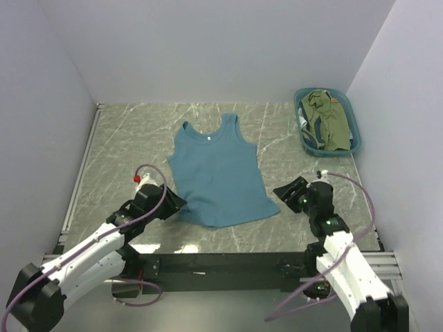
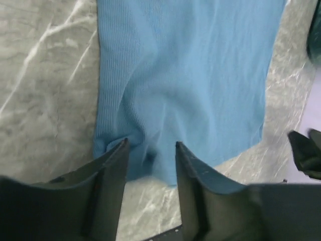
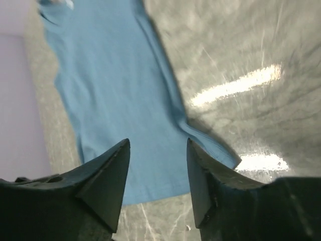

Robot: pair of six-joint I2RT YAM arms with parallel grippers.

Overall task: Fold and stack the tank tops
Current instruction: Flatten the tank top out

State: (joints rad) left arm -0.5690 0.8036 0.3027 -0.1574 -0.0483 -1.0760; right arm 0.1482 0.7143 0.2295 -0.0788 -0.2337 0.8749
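Our left gripper [image 2: 150, 145] and right gripper [image 3: 158, 143] stand parted, clamping nothing, at the near hem corners of the teal tank top [image 1: 218, 173], which lies flat on the table [image 1: 124, 138].

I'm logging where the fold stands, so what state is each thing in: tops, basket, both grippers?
teal-blue tank top: unfolded, spread flat on the table, straps away from the arms.
olive-green tank top: crumpled in the basket.
basket: upright, holding cloth.
left gripper: open, over the teal-blue tank top's near hem, holding nothing.
right gripper: open, near the same hem, holding nothing.
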